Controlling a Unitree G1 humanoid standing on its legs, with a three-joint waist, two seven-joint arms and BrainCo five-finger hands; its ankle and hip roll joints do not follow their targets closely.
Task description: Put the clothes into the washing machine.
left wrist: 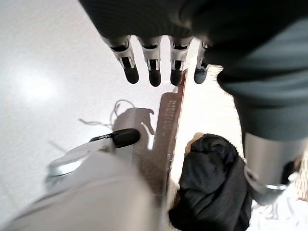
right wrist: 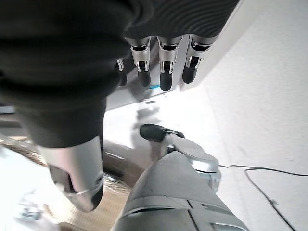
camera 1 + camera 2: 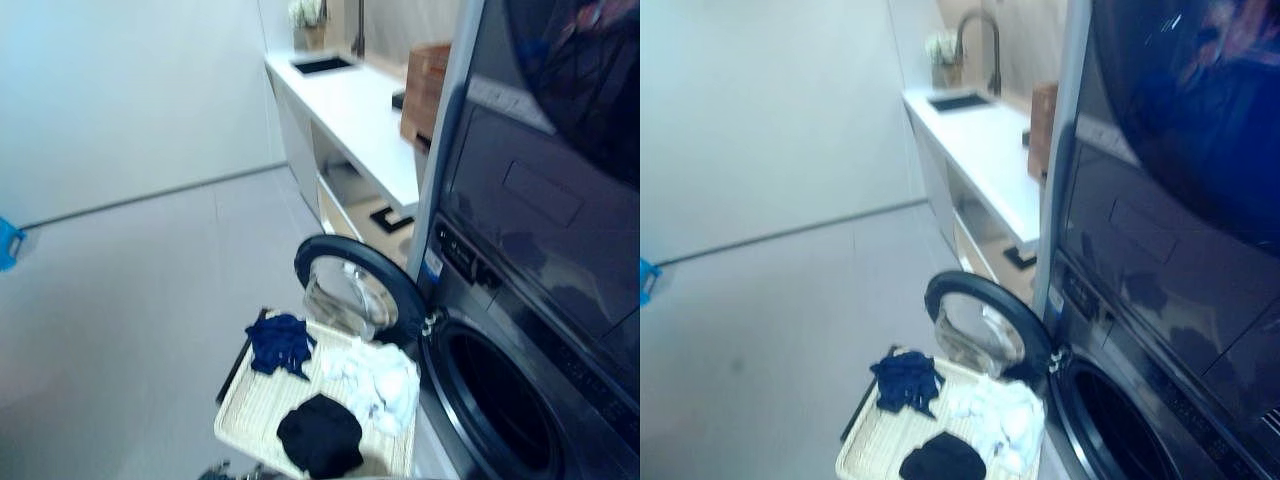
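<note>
dark front-loading washing machine [image 3: 500,400] door open for loading | cream woven basket [image 3: 250,405] beside it holds clothes | left hand [image 1: 154,67], right hand [image 2: 161,67] fingers straight, spread, empty

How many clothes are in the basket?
3: a dark blue piece at the basket's far corner, a white pile nearest the washing machine, and a black one closest. More may hide underneath.

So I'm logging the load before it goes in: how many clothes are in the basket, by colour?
Dark blue garment: 1
White clothes: 1 bunch, individual pieces cannot be told apart
Black garment: 1
Total: 3 bundles, all lying in the basket.
</note>
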